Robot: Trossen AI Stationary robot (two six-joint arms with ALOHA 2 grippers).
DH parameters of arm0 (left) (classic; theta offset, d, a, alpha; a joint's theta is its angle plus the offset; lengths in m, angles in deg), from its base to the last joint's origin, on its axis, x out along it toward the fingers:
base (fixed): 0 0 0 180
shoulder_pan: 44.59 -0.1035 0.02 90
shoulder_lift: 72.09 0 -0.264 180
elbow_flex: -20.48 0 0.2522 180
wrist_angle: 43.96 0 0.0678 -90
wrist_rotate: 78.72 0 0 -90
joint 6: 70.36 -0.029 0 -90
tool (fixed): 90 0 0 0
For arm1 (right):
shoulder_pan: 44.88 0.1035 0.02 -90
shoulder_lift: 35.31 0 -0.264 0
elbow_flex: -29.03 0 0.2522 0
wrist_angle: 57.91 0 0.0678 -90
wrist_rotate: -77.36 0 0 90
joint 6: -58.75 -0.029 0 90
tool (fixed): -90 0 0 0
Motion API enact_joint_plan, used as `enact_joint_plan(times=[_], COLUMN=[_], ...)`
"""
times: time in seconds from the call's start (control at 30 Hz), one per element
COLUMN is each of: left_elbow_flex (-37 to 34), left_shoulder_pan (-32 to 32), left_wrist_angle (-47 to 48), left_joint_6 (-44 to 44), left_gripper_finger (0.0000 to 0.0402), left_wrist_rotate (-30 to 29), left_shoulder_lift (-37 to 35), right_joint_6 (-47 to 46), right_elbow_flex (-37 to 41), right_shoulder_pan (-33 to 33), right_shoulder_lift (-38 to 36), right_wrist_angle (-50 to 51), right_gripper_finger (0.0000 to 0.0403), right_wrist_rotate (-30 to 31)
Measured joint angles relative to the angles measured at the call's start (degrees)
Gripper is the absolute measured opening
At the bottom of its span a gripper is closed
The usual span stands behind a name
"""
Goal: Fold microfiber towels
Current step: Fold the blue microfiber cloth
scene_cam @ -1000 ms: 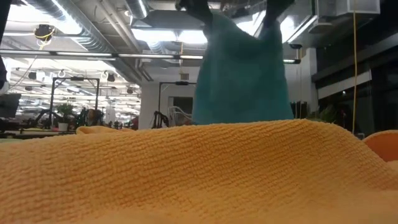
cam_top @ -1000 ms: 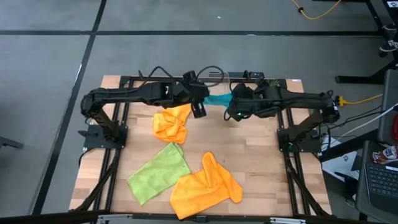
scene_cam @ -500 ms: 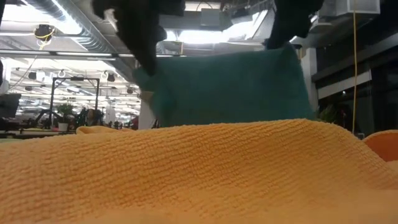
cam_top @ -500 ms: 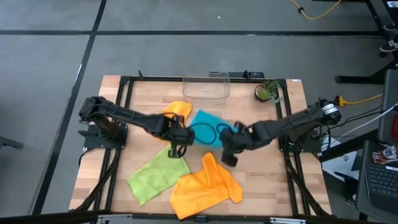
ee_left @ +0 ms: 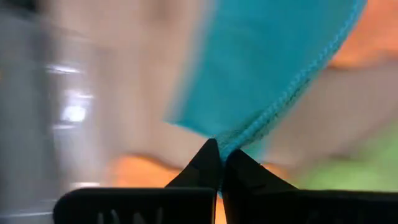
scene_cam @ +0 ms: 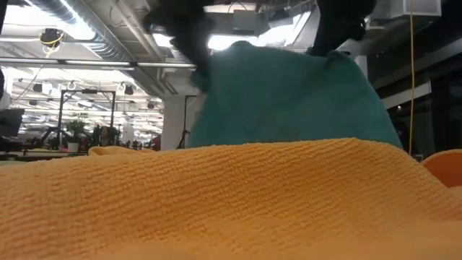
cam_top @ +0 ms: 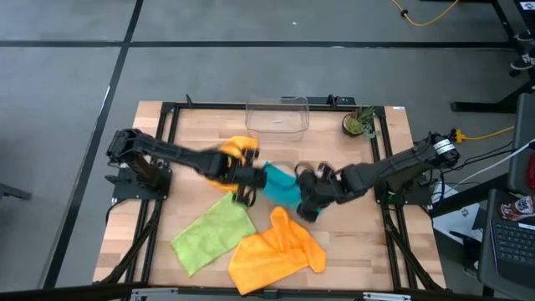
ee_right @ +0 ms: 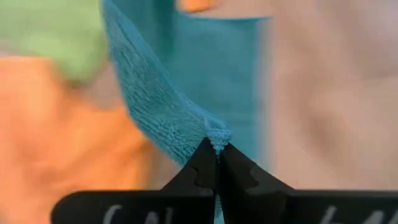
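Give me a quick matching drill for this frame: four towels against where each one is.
Things:
1. teal towel
2. lime green towel
3. crumpled orange towel
4. spread orange towel

Places:
A. near front edge, middle of table
B. front left of table
C. pinched between both grippers, mid-table
D. behind left gripper, toward the clear bin

Pairs: 1-C, 2-B, 3-D, 4-A

Left end effector and right end effector pinched closed mid-table.
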Motion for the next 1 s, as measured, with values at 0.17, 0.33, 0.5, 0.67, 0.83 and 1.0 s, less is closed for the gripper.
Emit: enact_joint_plan(times=[0.17,0.33,0.5,0.67,0.83,1.0], left_elbow_flex=[11.05,20.37,20.69,12.51,1.05,-6.80], left_shoulder_pan=[-9.12,-11.39,-9.94,-5.70,0.49,5.97], left_wrist_angle=[0.81,4.04,7.62,9.33,8.79,6.24], left_joint_6=[-5.61,-2.39,2.46,13.78,21.94,27.24], left_gripper_finger=[0.0000,0.0000,0.0000,0.0000,0.0000,0.0000], left_wrist_rotate=[-6.35,-5.41,-1.85,4.55,6.03,12.18], left_shoulder_lift=[0.00,-0.05,0.01,0.40,0.34,0.37], right_joint_6=[2.88,6.96,8.06,4.09,0.90,-2.98], right_elbow_flex=[-13.31,-23.69,-24.98,-15.92,-1.87,7.77], right_shoulder_pan=[-4.62,-5.61,-5.60,-4.02,0.05,4.24], right_shoulder_lift=[-0.02,-0.28,-0.16,0.02,0.08,0.13], right_wrist_angle=[21.45,26.87,26.63,20.63,3.16,-16.63], right_gripper_finger=[0.0002,0.0002,0.0002,0.0002,0.0002,0.0002], right_wrist_rotate=[14.37,19.37,17.51,10.96,-0.85,-9.21])
